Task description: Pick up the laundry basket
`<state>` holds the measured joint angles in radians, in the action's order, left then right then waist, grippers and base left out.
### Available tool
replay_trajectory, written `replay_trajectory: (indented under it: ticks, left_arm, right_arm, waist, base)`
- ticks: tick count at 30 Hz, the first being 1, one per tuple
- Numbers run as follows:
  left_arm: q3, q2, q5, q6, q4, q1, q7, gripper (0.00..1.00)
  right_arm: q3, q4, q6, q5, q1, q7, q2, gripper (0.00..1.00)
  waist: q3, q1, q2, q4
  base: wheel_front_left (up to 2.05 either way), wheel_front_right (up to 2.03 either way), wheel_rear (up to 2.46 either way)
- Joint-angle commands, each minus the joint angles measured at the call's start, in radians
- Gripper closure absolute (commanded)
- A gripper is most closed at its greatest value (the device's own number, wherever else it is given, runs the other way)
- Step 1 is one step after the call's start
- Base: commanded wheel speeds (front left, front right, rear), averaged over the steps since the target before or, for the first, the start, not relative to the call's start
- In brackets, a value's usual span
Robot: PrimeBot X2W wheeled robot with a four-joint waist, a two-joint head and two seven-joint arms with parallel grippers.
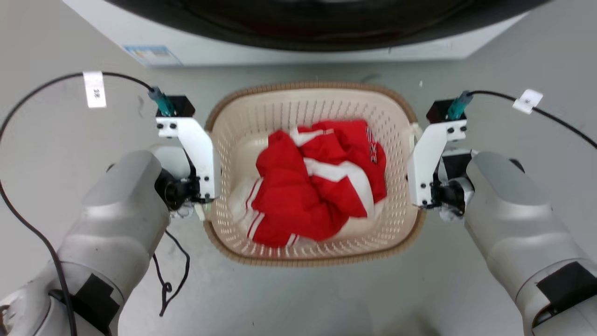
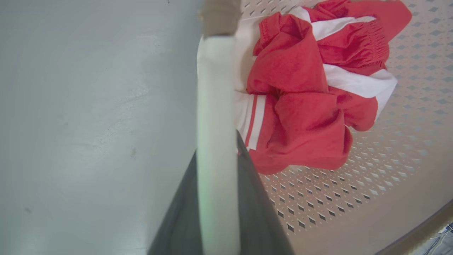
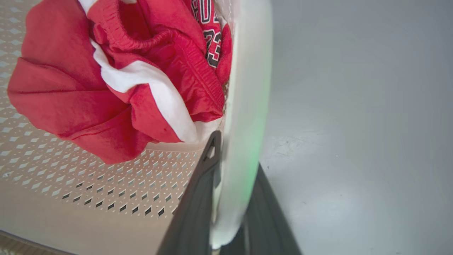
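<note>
The laundry basket (image 1: 308,87), cream and perforated with a brown woven-look rim, is centred in the head view over the grey floor, with crumpled red and white clothes (image 1: 322,182) inside. My left gripper (image 1: 204,205) is at its left side and my right gripper (image 1: 422,203) at its right side. In the left wrist view the white handle (image 2: 216,106) runs between the dark fingers (image 2: 260,212), which are shut on it. In the right wrist view the other white handle (image 3: 246,117) is likewise clamped between the fingers (image 3: 194,212). I cannot tell whether the basket touches the floor.
The washing machine (image 1: 326,49), white with a dark round door, stands just behind the basket. Black cables loop from both wrists, and one trails on the floor at the lower left (image 1: 173,275). Grey floor lies on both sides and in front.
</note>
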<state>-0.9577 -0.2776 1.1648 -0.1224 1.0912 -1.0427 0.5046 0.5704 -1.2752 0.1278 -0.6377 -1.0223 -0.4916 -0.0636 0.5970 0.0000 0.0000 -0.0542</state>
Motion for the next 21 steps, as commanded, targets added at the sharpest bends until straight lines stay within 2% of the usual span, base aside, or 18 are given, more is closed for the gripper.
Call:
replay_trajectory:
  ticks: [1, 13, 21]
  left_arm:
    - [-0.001, 0.033, 0.01, -0.014, -0.02, 0.003, 0.003, 1.0]
    - [-0.038, 0.043, 0.088, -0.014, 0.005, 0.081, 0.121, 1.0]
    - [-0.052, 0.06, 0.119, -0.014, 0.022, 0.12, 0.155, 1.0]
  right_arm:
    - [0.008, 0.008, 0.005, -0.006, 0.007, -0.005, 0.024, 1.0]
    - [0.048, 0.0, 0.005, -0.076, 0.076, -0.145, 0.024, 1.0]
    - [0.067, 0.001, 0.005, -0.121, 0.113, -0.213, 0.025, 1.0]
  waist:
    - [-0.077, 0.0, 0.0, 0.01]
    - [-0.307, 0.0, 0.0, 0.018]
    - [-0.428, 0.0, 0.0, 0.017]
  base:
    - [0.0, 0.0, 0.0]
    - [0.0, 0.0, 0.0]
    - [0.0, 0.0, 0.0]
